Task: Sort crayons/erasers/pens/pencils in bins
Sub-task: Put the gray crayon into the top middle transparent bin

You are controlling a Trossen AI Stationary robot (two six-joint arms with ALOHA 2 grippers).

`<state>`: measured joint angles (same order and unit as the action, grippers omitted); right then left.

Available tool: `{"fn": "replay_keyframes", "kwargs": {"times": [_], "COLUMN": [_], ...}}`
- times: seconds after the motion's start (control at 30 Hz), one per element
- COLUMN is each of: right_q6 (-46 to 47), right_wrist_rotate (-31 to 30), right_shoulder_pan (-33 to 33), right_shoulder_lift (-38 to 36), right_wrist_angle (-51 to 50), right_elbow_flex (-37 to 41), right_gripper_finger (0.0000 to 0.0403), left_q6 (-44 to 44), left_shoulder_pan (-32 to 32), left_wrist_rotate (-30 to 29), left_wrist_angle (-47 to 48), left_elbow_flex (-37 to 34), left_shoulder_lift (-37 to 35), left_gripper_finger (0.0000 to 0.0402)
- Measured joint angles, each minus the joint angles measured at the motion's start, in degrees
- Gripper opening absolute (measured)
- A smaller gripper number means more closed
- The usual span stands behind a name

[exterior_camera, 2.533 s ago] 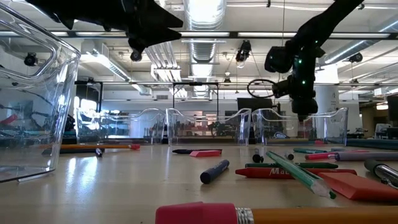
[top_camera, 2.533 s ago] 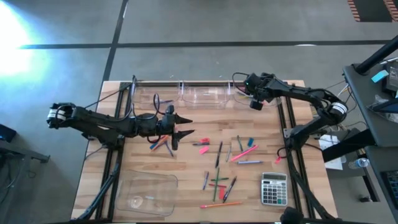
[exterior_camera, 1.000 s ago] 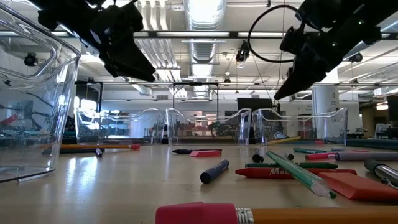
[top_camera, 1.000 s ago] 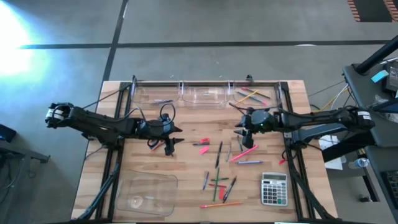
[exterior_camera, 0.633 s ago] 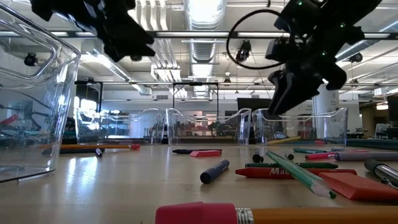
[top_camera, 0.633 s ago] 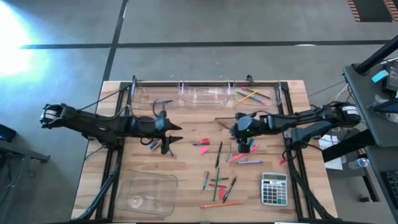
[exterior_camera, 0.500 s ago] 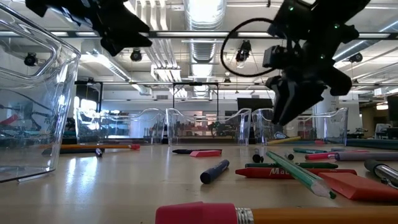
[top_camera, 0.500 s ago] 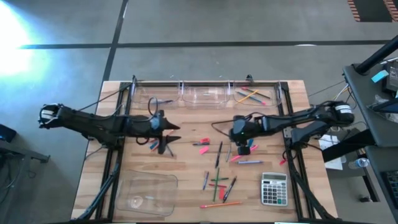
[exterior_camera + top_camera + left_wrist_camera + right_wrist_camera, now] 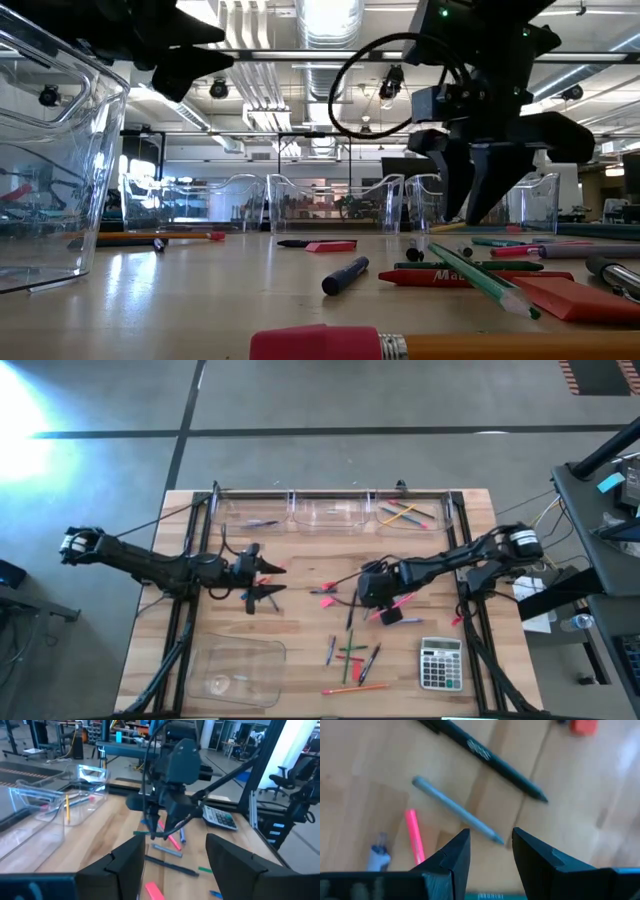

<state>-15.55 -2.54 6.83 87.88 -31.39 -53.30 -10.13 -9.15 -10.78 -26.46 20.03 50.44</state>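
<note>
Wooden tabletop (image 9: 300, 630), pale planks, sits on a grey concrete floor; the low view shows a large workshop hall behind, with ceiling ducts and strip lights.

Bins (image 9: 330, 510): three clear tubs in a row along the far edge; the right-hand one holds a few bright sticks. A shallow clear tray (image 9: 235, 670) lies at the near left. A grey calculator (image 9: 440, 663) sits near right.

Right gripper (image 9: 378, 598) hovers low over the scatter at table centre, fingers apart, nothing between them. Directly below it in the right wrist view lies a slim grey pen (image 9: 454, 810), with a dark pen (image 9: 485, 757) and a pink stick (image 9: 414, 836) near it, all flat on the wood.

Left gripper (image 9: 262, 582) waits mid-left, fingers apart and empty.

Handling judgement: the grey pen looks light, stiff and smooth, so it likely rolls. Best taken across the barrel near mid-length, fingers straddling it square.
</note>
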Motion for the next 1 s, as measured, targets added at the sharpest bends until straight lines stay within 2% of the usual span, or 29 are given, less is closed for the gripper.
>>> {"fn": "replay_keyframes", "kwargs": {"times": [0.33,0.67,1.0], "right_q6": [-2.8,-5.1,-4.7], "right_wrist_rotate": [0.0,0.0,2.7], "right_shoulder_pan": [1.2,1.0,0.0], "right_shoulder_lift": [9.8,12.1,12.3], "right_wrist_angle": [-9.6,-10.2,-9.5], "right_elbow_flex": [-7.7,-8.9,-8.5], "right_gripper_finger": [0.0137,0.0135,0.0076], "left_q6": [0.0,-0.1,-0.2], "left_shoulder_pan": [-0.7,-0.8,-0.9], "left_wrist_rotate": [0.1,0.7,1.3], "left_wrist_angle": [-0.1,0.1,0.1], "left_elbow_flex": [-0.9,-0.9,-0.9], "left_shoulder_lift": [-2.4,-2.1,-1.8], "left_gripper_finger": [0.0196,0.0196,0.0196]}}
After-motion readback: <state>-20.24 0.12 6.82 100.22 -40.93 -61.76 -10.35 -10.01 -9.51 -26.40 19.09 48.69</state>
